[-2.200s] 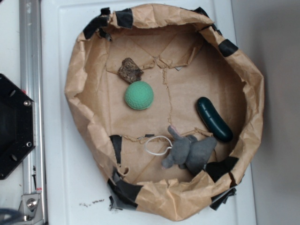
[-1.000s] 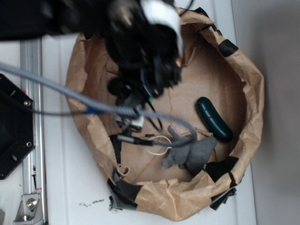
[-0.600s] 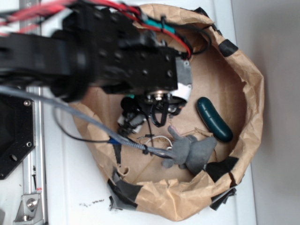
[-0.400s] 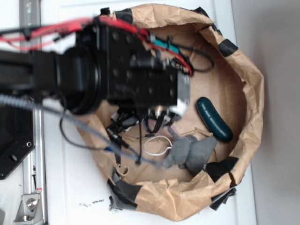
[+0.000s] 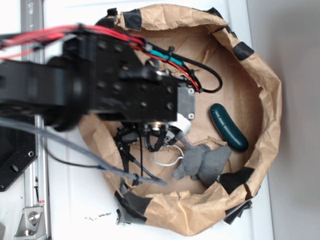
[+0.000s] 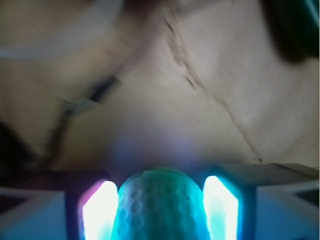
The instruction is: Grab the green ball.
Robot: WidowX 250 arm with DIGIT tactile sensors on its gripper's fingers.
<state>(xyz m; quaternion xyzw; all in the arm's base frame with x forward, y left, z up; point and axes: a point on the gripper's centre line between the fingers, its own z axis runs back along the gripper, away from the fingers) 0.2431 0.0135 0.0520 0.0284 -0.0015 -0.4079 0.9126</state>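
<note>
The wrist view shows the green ball (image 6: 160, 207), mint-coloured and dimpled, sitting between my gripper's (image 6: 160, 200) two glowing pads (image 6: 100, 212). Both pads press against its sides, so the gripper is shut on the ball. Blurred brown paper lies beyond it. In the exterior view my black arm (image 5: 125, 95) reaches in from the left over the left half of the paper bowl (image 5: 260, 75). It hides the ball and the fingers there.
A dark green cucumber-shaped object (image 5: 228, 127) lies at the bowl's right. A grey plush toy (image 5: 202, 162) with a white loop (image 5: 167, 156) rests at the near side, just right of the arm. The raised paper wall rings everything. A metal rail (image 5: 31, 200) runs along the left.
The arm swung in over the bowl and settled above where the ball lay uncovered 2.2 s ago. In the last 0.4 s it shifted slightly towards the bowl's near side.
</note>
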